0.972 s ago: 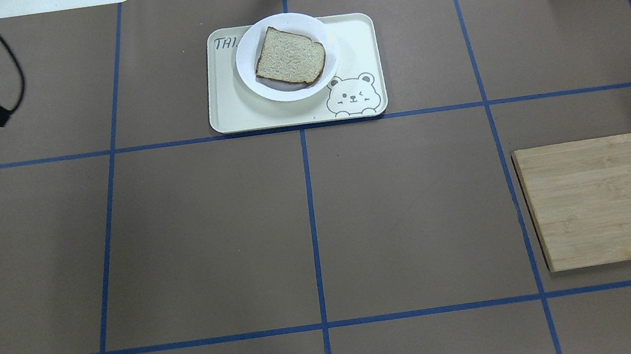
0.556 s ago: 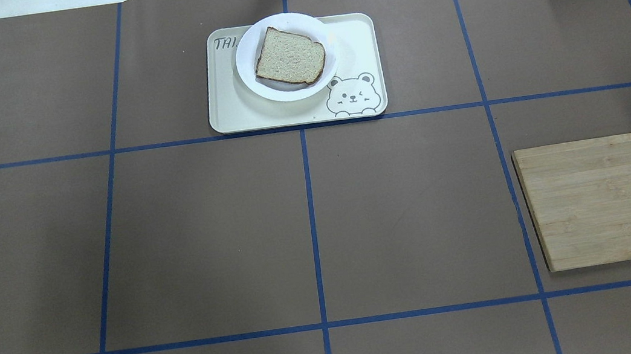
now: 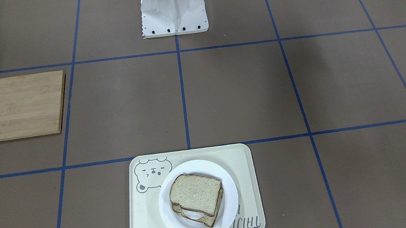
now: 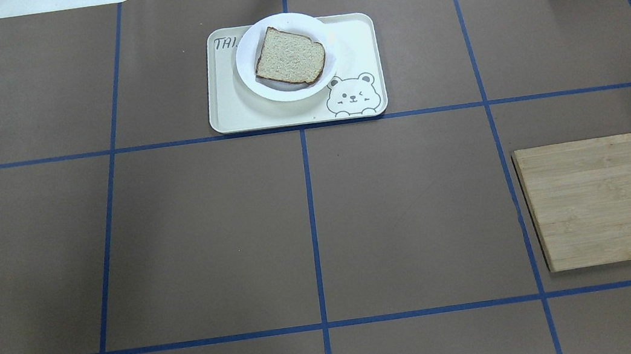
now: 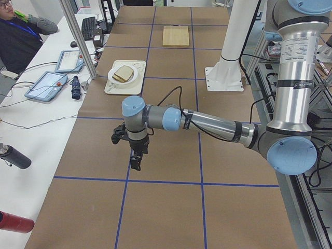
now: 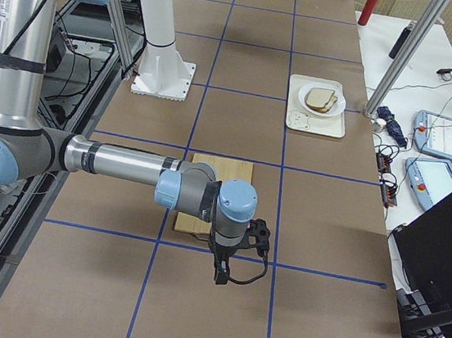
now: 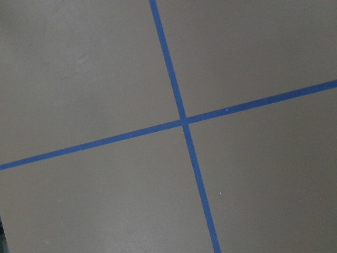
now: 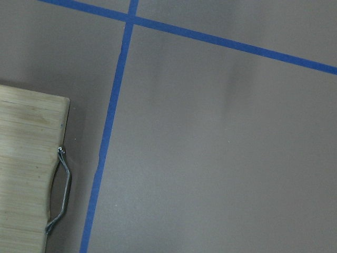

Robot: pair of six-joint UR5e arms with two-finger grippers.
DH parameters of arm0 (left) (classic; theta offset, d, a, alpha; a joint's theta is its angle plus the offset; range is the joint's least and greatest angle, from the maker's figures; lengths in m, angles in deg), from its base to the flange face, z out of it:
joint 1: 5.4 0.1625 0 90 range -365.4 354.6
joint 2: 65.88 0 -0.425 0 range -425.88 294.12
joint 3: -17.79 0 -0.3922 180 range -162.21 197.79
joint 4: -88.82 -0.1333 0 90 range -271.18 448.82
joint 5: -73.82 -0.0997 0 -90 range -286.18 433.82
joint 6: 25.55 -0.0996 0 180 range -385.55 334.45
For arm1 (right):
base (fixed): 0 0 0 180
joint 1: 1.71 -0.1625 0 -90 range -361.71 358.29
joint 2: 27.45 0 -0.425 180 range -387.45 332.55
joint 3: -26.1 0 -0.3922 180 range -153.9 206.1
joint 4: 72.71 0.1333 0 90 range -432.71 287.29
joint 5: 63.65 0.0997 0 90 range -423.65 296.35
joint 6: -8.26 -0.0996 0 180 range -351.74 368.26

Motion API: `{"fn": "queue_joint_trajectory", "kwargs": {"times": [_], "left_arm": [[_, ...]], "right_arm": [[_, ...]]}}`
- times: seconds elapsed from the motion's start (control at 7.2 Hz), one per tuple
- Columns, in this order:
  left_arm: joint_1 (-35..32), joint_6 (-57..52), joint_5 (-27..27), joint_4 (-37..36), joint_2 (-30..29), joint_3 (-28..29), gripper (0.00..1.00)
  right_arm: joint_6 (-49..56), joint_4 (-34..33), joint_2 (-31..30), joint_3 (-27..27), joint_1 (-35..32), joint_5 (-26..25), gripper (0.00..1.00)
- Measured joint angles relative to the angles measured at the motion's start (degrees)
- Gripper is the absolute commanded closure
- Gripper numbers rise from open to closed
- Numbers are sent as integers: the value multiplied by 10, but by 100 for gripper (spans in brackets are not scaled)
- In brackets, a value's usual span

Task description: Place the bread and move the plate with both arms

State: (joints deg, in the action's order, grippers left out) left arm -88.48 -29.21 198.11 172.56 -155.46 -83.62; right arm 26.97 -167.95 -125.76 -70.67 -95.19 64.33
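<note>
The bread [image 4: 289,55] lies on top of a second slice, with a bit of white showing between them in the front-facing view [image 3: 195,194]. Both rest on the white plate [image 4: 280,93], which sits on the cream bear tray [image 4: 356,43] at the table's far middle. My left gripper [image 5: 136,165] hangs over bare table far to the left, seen only in the exterior left view. My right gripper [image 6: 219,277] hangs past the cutting board, seen only in the exterior right view. I cannot tell whether either is open or shut. Neither wrist view shows fingers.
A wooden cutting board [image 4: 611,199] with a metal handle [image 8: 60,192] lies at the table's right side. The white fixed stand [image 3: 173,7] stands at the robot's edge. Blue tape lines grid the brown table cover. An operator [image 5: 15,31] sits beyond the far side.
The left gripper and its cable, at the overhead view's upper left one second ago, have gone out of that view to the left. Bread, plate and tray have not moved.
</note>
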Motion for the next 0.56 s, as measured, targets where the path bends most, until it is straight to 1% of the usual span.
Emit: {"fn": "queue_joint_trajectory", "kwargs": {"times": [0.28,0.42,0.56], "left_arm": [[-28,-18,57,38,58,-3,2],[-38,-20,81,46,74,-7,2],[-43,-21,91,48,80,-9,2]], "right_arm": [[-1,0,-3,-1,0,1,0],[-1,0,-3,-2,0,2,0],[-1,0,-4,-2,0,3,0]]}}
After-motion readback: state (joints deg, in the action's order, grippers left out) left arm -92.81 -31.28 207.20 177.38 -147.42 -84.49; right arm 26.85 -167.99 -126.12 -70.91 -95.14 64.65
